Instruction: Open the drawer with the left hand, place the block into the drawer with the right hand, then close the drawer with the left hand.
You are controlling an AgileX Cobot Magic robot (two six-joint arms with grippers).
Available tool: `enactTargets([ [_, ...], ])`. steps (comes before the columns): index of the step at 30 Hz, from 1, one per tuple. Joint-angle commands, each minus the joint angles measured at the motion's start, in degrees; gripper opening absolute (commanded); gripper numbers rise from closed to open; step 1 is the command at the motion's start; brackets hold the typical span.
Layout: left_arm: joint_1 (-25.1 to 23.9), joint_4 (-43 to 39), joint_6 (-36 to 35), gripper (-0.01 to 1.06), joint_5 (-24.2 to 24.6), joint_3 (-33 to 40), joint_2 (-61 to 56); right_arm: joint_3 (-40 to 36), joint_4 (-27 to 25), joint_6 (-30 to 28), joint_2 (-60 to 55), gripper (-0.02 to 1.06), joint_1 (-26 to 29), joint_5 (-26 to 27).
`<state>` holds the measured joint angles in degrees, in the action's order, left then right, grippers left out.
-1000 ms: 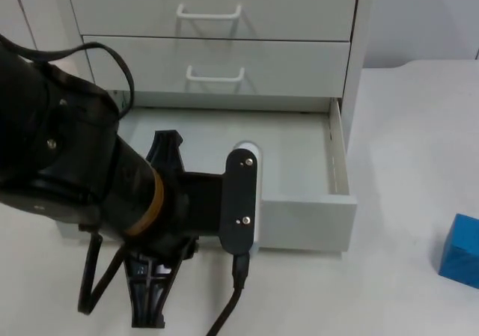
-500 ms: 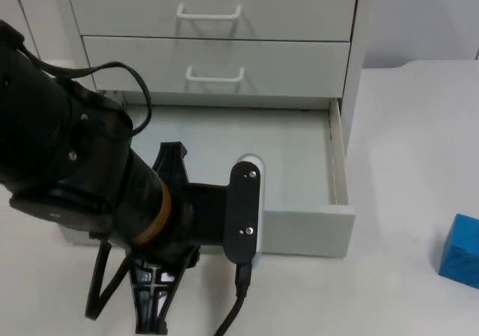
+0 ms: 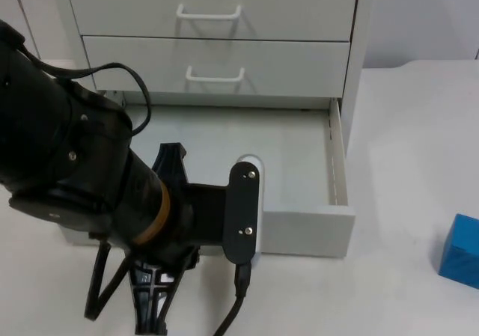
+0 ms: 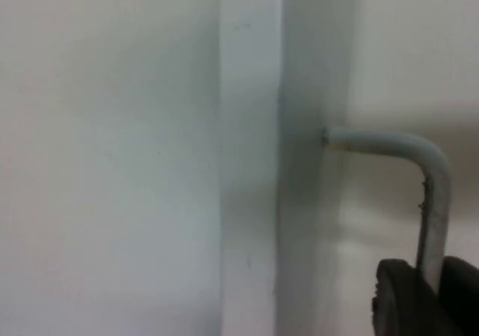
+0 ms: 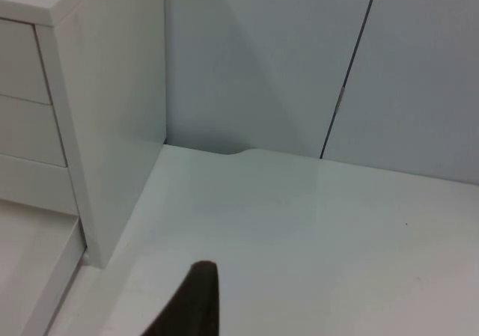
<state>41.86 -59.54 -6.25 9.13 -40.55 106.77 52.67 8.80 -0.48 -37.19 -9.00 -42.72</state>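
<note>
- The bottom drawer (image 3: 299,171) of the white cabinet (image 3: 224,22) is seen pulled out over the worktop (image 3: 404,149); its inside is bare, and its front panel faces 6 o'clock in the top view.
- The two upper drawers are shut, each with a white handle.
- The left arm (image 3: 75,179) is laid across the drawer's 9 o'clock half, reaching down toward the drawer front.
- The left pincer (image 4: 423,298) is seen in the left wrist view clamped on the handle (image 4: 419,171) of the drawer, with a black fingertip at each side of the white bar, just below its bend.
- The handle's bar is seen joining the drawer front, then turning down along it.
- The blue block (image 3: 461,251) is found on the worktop at 4 o'clock from the drawer, well apart from it and cut by the picture's edge.
- The block is untouched by either pincer.
- Of the right pincer (image 5: 191,302), one dark fingertip is seen in the right wrist view, above bare worktop beside the cabinet's side wall; the pincer is wide open.
- The right arm is kept waiting, away from the block.
</note>
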Motion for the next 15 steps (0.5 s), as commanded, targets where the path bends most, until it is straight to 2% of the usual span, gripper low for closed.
enactTargets([
  [1,0.91,3.01,-1.54,0.17,-3.57,1.43,0.73,0.43,0.0,0.01,0.16,1.05,-0.3,0.34],
  [4,0.91,3.01,-1.54,0.31,-3.57,1.43,0.73,0.43,0.0,0.01,0.16,1.05,-0.3,0.34],
  [5,0.91,3.01,-1.54,0.31,-3.57,1.43,0.73,0.43,0.0,0.01,0.16,1.05,-0.3,0.34],
  [9,0.91,3.7,-1.54,0.45,-3.48,1.43,0.63,0.43,0.0,0.01,0.16,1.05,-0.3,0.34],
  [10,0.91,3.7,-1.54,0.45,-3.48,1.43,0.63,0.43,0.0,0.01,0.16,1.05,-0.3,0.34],
  [15,0.91,5.69,-1.54,0.67,-2.15,1.43,-0.76,0.43,-0.14,0.01,0.16,1.05,-0.3,0.34],
])
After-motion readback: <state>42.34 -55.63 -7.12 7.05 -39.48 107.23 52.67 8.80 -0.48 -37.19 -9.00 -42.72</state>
